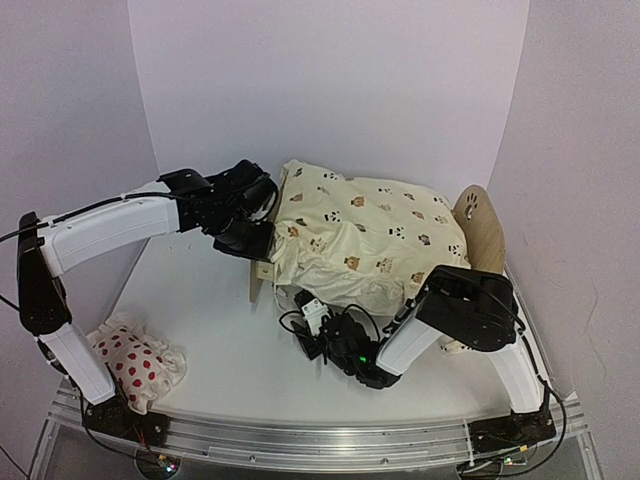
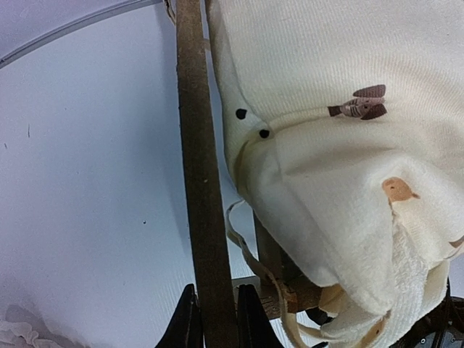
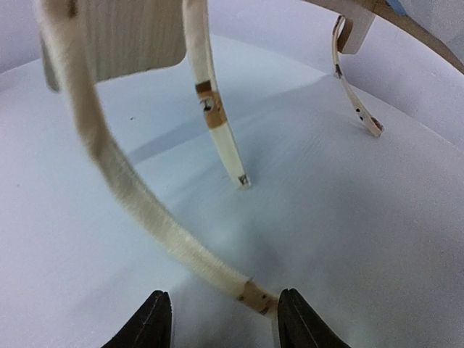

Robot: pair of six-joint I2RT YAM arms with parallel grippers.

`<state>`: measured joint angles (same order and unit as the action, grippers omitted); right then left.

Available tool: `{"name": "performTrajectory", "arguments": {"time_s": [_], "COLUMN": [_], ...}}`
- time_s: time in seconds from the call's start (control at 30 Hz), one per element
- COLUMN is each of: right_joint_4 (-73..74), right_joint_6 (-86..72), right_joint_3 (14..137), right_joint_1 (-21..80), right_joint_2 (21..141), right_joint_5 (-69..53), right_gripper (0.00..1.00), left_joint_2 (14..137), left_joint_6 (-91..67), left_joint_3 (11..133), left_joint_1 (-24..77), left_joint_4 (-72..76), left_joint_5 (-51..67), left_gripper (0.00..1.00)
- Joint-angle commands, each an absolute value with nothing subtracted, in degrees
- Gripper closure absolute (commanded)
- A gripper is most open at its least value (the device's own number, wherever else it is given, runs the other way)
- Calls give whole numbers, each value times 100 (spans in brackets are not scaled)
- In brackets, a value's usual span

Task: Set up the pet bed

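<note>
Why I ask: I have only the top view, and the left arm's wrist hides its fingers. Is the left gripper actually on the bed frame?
Observer: Yes. The left wrist view shows the left gripper shut on a thin wooden board of the pet bed.
Operator: And the right one, under the cushion edge?
Observer: The right gripper is open. A cream tie from the cushion runs down between its fingers, its end close to one finger, and the jaws are not closed on it.

Lab robot cell: white curved backdrop [image 1: 330, 90], aluminium rail [image 1: 300, 437].
</note>
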<state>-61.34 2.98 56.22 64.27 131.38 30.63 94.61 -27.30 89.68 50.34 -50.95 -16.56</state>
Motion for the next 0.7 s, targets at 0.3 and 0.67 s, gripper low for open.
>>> {"name": "performTrajectory", "arguments": {"time_s": [0.3,0.67], "right_joint_4": [-6407,-6760], "right_joint_6": [940,2001], "right_joint_3": [6142,7129], "right_joint_1": [6586,6541], "right_joint_2": [13409,13911], "right_joint_5": [3162,3757], "right_gripper": [37,21], "left_joint_2": [9217,9194], "left_joint_6": [-2522,-2545], "left_joint_3": [9730,9870], "left_joint_1": [5142,5142], "left_joint_4": [-4487,-4559], "left_joint_5": [-1203,-1088], "left_gripper": [100,100]}}
